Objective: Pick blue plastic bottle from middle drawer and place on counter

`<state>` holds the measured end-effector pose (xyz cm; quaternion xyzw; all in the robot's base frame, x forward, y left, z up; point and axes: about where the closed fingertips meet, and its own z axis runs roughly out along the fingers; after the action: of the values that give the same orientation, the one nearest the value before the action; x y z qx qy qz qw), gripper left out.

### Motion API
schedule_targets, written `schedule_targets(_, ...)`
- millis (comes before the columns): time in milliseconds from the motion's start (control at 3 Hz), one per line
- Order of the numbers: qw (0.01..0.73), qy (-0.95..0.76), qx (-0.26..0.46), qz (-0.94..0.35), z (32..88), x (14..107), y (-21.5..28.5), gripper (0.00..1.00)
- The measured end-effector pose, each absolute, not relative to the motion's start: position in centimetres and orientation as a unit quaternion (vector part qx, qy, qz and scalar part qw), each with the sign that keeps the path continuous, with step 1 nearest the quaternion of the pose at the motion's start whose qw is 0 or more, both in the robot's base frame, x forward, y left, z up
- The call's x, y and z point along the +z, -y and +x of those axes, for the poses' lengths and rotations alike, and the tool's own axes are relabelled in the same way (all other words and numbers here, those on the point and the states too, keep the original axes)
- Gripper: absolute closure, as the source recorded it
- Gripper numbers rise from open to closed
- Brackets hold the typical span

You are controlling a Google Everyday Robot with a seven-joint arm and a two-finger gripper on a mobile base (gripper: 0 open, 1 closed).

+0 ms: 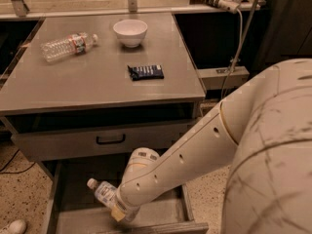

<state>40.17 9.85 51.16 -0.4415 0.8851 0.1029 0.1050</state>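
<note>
camera view: the two-finger gripper (118, 211) pinches the lower body of the small clear bluish plastic bottle (103, 192), which lies tilted inside the wide grey metal middle drawer (73, 216). the bottle is likely light, thin-walled and slippery: grip mid-body, moderately.

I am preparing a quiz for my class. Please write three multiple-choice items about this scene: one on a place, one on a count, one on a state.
1. Where is the claw? A. above the counter B. in the open drawer, at the small bottle C. out of view
2. How many things lie on the counter? A. one B. five C. three
3. How is the long bottle? A. on its side B. upright C. hanging

1 B: the arm ends low in the drawer, at the small bottle.
2 C: long bottle, bowl, dark packet.
3 A: it lies with its cap toward the bowl.
</note>
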Motion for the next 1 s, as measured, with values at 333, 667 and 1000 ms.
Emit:
schedule_targets(333, 0.112, -0.877, 0.094, -0.458, 39.6, 53.1, -10.0, 1.00)
schedule_targets(667, 0.126, -0.867, 0.078, -0.476, 39.0, 57.1, -10.4, 1.00)
schedule_targets(1000, 0.135, -0.854, 0.063, -0.498, 39.4, 61.5, -10.7, 1.00)
